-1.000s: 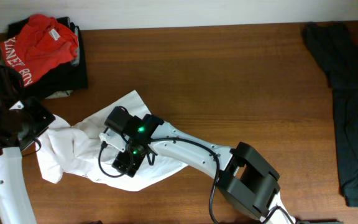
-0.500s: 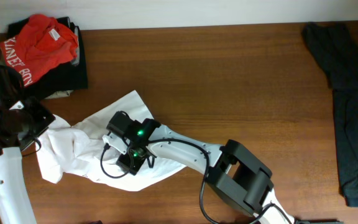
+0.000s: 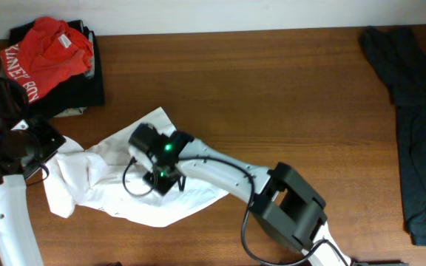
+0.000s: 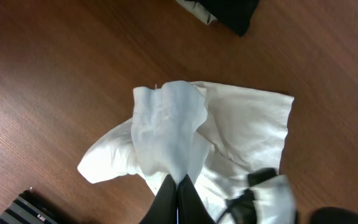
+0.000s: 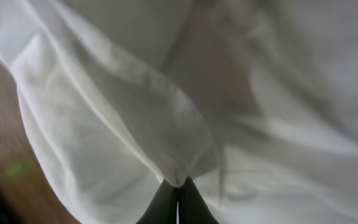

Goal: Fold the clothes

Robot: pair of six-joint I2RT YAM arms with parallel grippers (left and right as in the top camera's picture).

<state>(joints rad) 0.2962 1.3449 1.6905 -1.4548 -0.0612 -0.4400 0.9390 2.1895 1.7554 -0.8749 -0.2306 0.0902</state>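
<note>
Right gripper (image 5: pixel 178 184) pinching a fold of crumpled white cotton T-shirt (image 3: pixel 87 174) on brown wooden table (image 3: pixel 272 96); left gripper (image 4: pixel 178 182) clamped on another raised bunch of it.

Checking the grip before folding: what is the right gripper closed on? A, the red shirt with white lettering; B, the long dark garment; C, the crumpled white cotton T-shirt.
C: the right wrist view shows the right gripper pinching a fold of the crumpled white cotton T-shirt.

Brown wooden table (image 3: pixel 287 89): crumpled white T-shirt (image 3: pixel 87 174) left-centre, dark folded pile (image 3: pixel 93 81) far-left corner, long dark garment (image 3: pixel 420 133) right edge.
</note>
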